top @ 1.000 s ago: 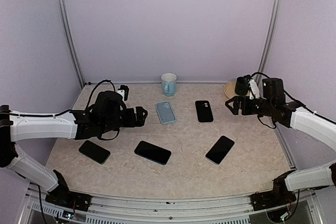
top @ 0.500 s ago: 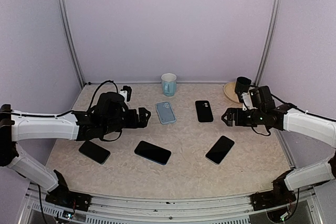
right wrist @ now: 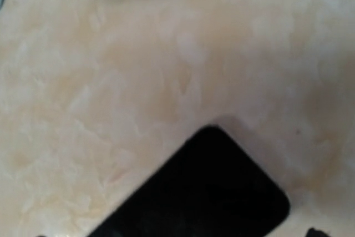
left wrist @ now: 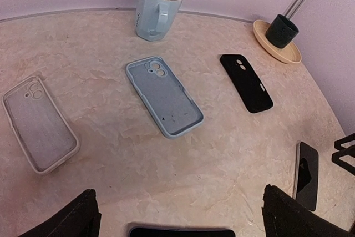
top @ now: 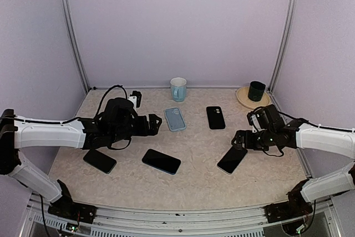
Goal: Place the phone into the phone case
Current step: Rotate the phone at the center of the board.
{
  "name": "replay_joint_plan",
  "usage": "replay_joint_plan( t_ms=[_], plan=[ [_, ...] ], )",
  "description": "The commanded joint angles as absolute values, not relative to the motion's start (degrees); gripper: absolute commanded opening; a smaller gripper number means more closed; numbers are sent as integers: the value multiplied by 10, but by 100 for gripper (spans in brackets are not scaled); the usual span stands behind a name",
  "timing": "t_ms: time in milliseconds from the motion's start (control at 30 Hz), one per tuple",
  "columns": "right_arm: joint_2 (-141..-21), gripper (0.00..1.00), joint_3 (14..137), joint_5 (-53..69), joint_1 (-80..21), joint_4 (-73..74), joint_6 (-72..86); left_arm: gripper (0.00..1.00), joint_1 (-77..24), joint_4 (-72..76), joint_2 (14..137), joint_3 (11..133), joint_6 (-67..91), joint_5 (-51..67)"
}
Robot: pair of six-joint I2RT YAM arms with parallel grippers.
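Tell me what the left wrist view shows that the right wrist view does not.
Only the left wrist view: the mug, the whole blue case, the pale case and the dark cup on its dish. Only the right wrist view: nothing new, just a close, blurred look. Both: the black case, the black phone and the table.

The bench (left wrist: 111,154) looks like smooth, pale stone with cloudy marks, and it is not shiny. The phone (left wrist: 307,170) has a black, glassy face that shines like a mirror. The blue case (left wrist: 165,96) looks like soft, dull plastic with little specks inside. The black case (left wrist: 246,82) is dull too. The mug (left wrist: 155,10) looks like shiny glazed clay. The plate (left wrist: 283,55) looks like pale wood.
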State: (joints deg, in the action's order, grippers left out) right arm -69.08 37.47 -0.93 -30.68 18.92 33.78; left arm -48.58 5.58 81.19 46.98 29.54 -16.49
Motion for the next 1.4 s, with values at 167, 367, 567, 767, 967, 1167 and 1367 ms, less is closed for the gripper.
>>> replay_joint_plan(
  t_ms=[167, 367, 567, 767, 967, 1167, 1367],
  plan=[
    [-690, 100, 346, -15, -325, 190, 375, 99, -493, 73, 816, 487, 293, -157],
    [-699, 100, 334, -5, -326, 179, 389, 99, -496, 75, 819, 490, 291, -157],
    [-716, 100, 320, -1, -328, 158, 400, 99, -498, 77, 820, 488, 292, -157],
    [-730, 100, 315, -1, -330, 143, 408, 99, -501, 78, 823, 486, 292, -157],
    [-742, 100, 316, -1, -335, 130, 413, 99, -501, 82, 824, 478, 298, -158],
    [-766, 100, 313, 17, -342, 111, 419, 99, -500, 83, 820, 471, 300, -163],
    [-794, 100, 318, 14, -350, 91, 424, 99, -501, 85, 818, 466, 302, -163]
  ],
)
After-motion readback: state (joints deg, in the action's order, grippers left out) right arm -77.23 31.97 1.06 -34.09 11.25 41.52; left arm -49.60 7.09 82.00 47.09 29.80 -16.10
